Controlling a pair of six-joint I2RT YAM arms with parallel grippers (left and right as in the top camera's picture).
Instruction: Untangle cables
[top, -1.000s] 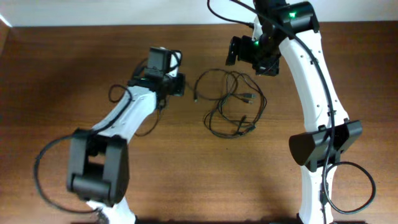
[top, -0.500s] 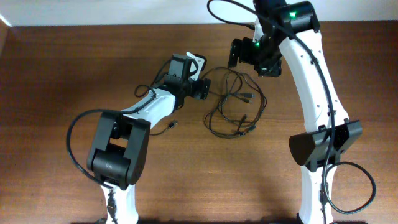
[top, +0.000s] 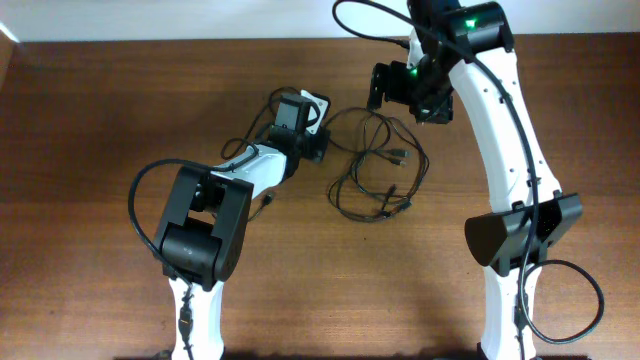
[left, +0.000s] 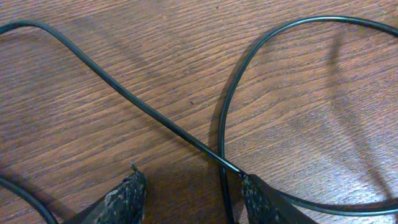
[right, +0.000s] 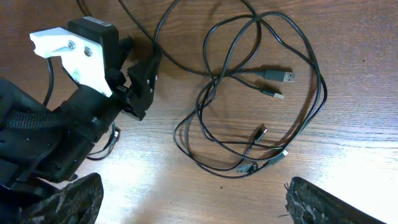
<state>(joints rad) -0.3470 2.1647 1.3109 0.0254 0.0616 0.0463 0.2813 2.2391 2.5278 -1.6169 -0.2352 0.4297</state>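
The cables (top: 398, 155) lie as a loose tangle of thin black cords with small plugs on the wooden table, right of centre. My left gripper (top: 320, 143) is low at the tangle's left edge. In the left wrist view it (left: 191, 185) is open, and one cord (left: 155, 117) crosses the wood and touches its right fingertip. My right gripper (top: 408, 92) hangs above the tangle's far side. In the right wrist view it (right: 196, 193) is wide open and empty, with the tangle (right: 283, 76) and the left gripper (right: 140, 81) below it.
A separate thin black cord with a small plug (top: 268, 200) lies beside and under the left arm, also shown in the right wrist view (right: 106, 142). The table (top: 100, 120) is dark wood. Its far edge meets a white wall.
My left gripper has moved right, from left of the tangle to its left edge, with the arm swinging in behind it. The right arm and the tangle have not moved.
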